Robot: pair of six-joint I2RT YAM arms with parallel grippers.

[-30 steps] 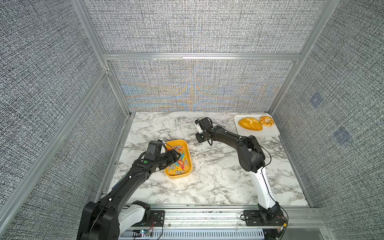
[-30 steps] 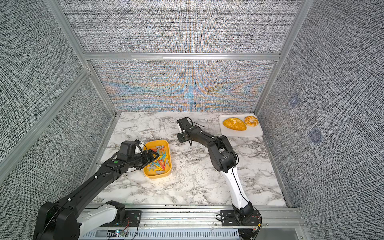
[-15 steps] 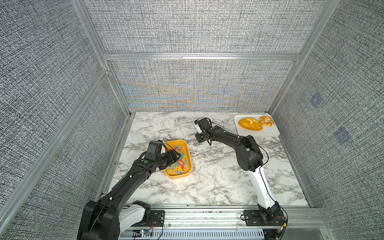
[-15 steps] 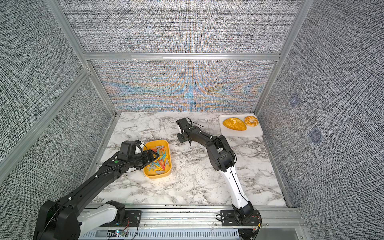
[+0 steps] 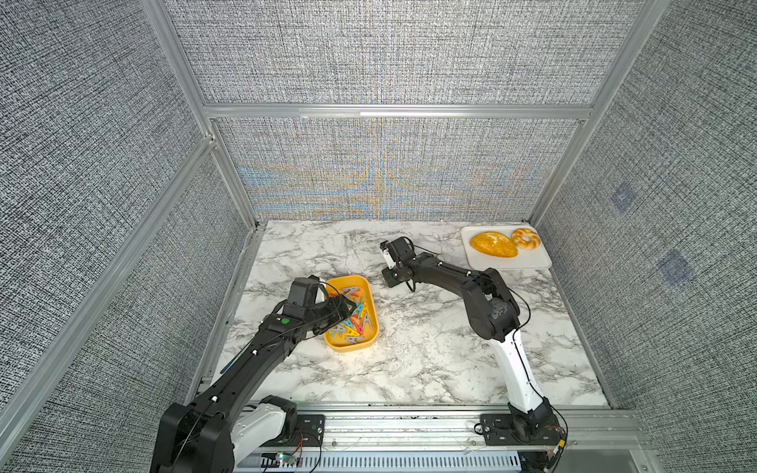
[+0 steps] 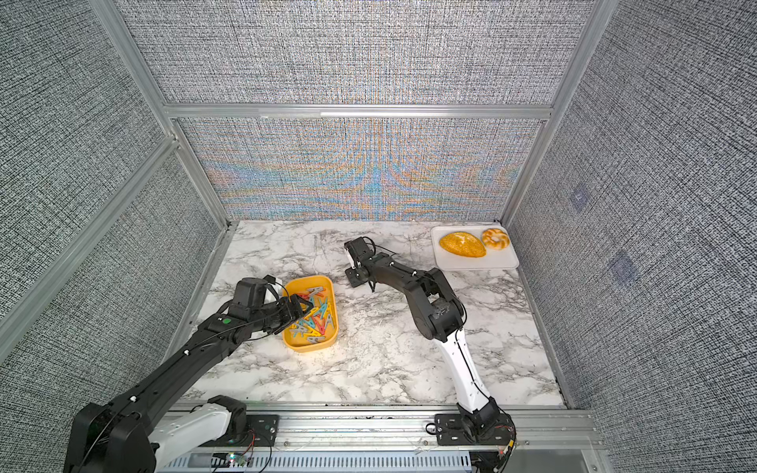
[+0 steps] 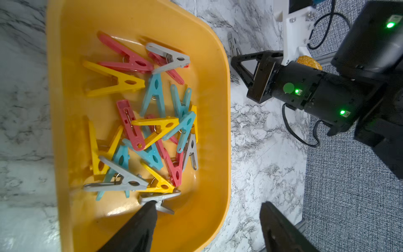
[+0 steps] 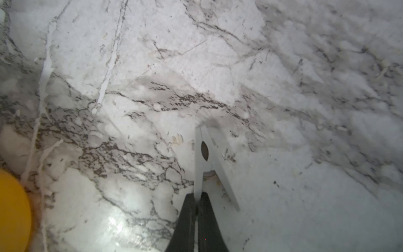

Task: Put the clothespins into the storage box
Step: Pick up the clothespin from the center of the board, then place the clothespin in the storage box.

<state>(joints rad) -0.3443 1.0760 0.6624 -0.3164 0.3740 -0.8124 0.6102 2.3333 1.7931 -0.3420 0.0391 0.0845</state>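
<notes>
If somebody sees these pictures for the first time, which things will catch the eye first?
Most striking is the yellow-orange storage box left of the table's centre, filled with colourful clothespins, with the open left gripper above it. Next, the right gripper pinches one leg of a grey clothespin on the marble. A white tray with bread sits far right.

Two high eyes, two close wrist cameras.
Both top views look down from above the front rail onto the marble table (image 5: pixel 409 360); the left wrist view hangs close over the storage box (image 7: pixel 213 91), the right wrist view skims the tabletop, box rim (image 8: pixel 13 209) at its edge.
</notes>
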